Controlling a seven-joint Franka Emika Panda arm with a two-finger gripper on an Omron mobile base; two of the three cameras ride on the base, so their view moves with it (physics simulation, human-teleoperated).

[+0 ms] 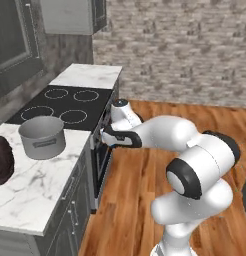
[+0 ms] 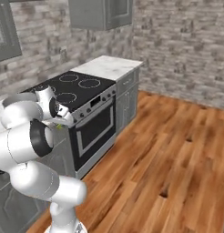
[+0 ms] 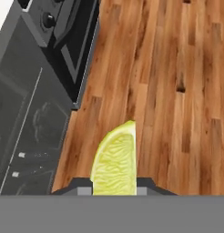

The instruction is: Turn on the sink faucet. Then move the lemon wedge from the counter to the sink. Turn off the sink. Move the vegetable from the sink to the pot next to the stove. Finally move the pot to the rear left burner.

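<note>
No brand, label or writing can be read anywhere. In the left base view, a dark red-brown toaster (image 1: 1,160) sits at the far left on the desk (image 1: 30,195), a white marble slab with grey veins. Just right of it stands one pot (image 1: 42,136), silver-grey; what shows of its inside looks bare, though the bottom is hidden. Behind it lies the stove (image 1: 65,102), black glass with four thin white rings; the rear left burner (image 1: 56,93) carries nothing. A second marble slab continues beyond the stove. Right of the desk edge, the white arm reaches out in front of the stove's grey front, over the wooden floor (image 1: 145,200).

In the hand view, the claw (image 3: 114,190) is clamped on the single lemon wedge (image 3: 115,161), which stands between its tips, pale pulp facing the camera, above the floor beside the oven door (image 3: 63,54). In the right base view a small yellow-green speck of the wedge shows at the arm's wrist.
</note>
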